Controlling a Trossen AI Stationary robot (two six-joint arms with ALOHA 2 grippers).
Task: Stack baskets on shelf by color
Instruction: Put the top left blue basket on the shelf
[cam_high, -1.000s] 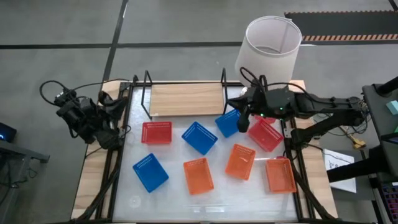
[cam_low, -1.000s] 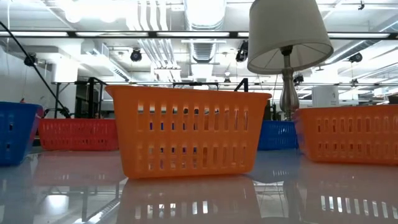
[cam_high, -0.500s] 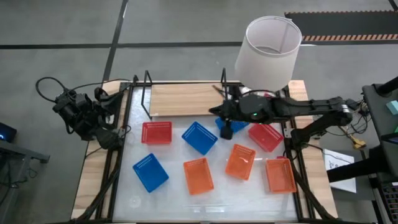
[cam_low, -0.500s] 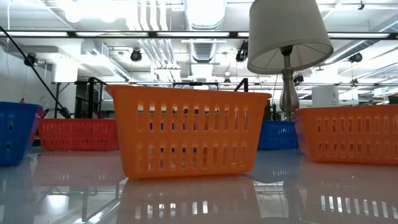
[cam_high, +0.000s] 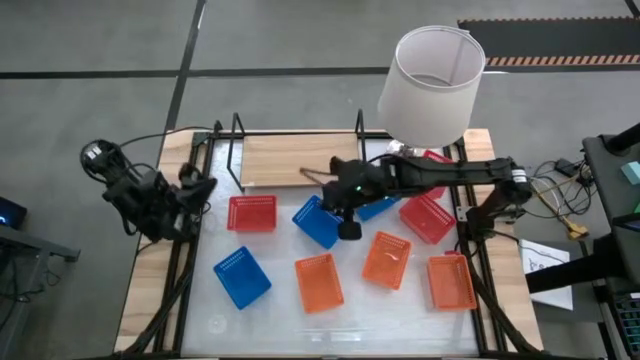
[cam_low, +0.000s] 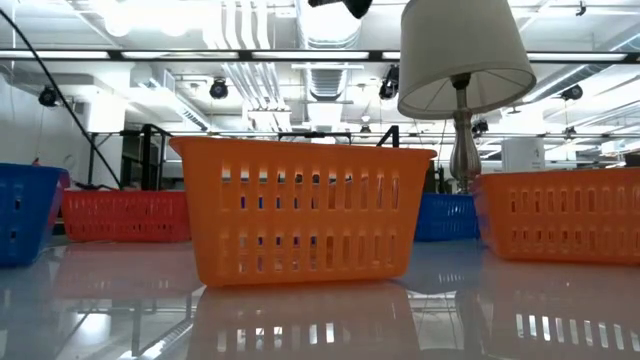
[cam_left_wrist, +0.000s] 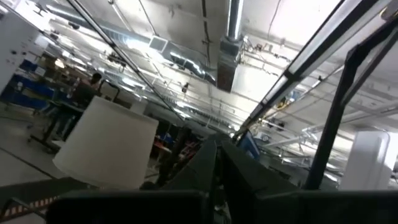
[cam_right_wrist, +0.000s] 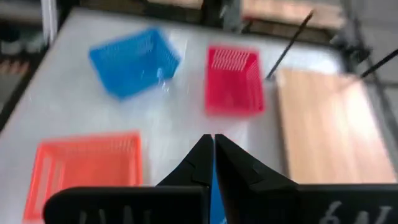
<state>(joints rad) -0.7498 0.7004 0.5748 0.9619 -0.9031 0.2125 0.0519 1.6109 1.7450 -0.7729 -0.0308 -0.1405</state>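
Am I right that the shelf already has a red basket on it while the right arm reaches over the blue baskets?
Not quite. The high view shows the shelf bare; the red basket sits on the white table in front of it. The right gripper does reach over the blue baskets.

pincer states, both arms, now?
Left pincer: shut, empty, moving at the table's left edge.
Right pincer: shut, empty, above the blue basket.
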